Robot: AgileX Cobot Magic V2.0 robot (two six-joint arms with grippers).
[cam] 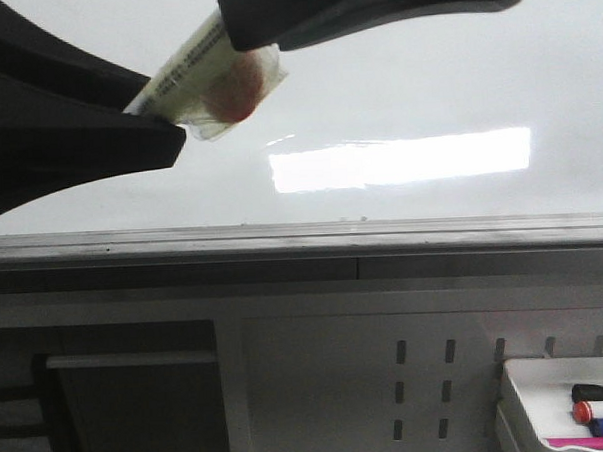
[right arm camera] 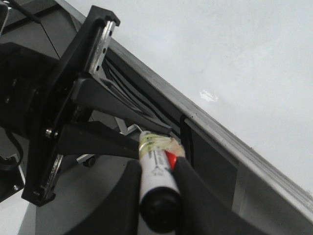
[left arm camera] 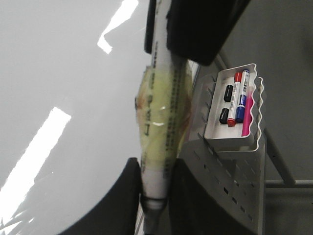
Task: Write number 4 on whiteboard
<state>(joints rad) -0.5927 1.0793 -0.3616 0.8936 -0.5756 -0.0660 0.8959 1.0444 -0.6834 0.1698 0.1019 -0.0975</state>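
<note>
Gripping one marker (cam: 210,75) between them, both grippers clamp it before the blank whiteboard (cam: 425,70).
Uneven pulling could twist it free.

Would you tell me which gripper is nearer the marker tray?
Right. In the front view, the right gripper is above the tray, toward the middle; the left gripper is far left. Both hold one marker.

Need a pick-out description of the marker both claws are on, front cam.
Start at the whiteboard with its bright rectangular glare. Up and left of the glare, the marker runs diagonally between the left claw and right claw. Unlike the loose markers in the white tray, it is wrapped in clear tape.
</note>
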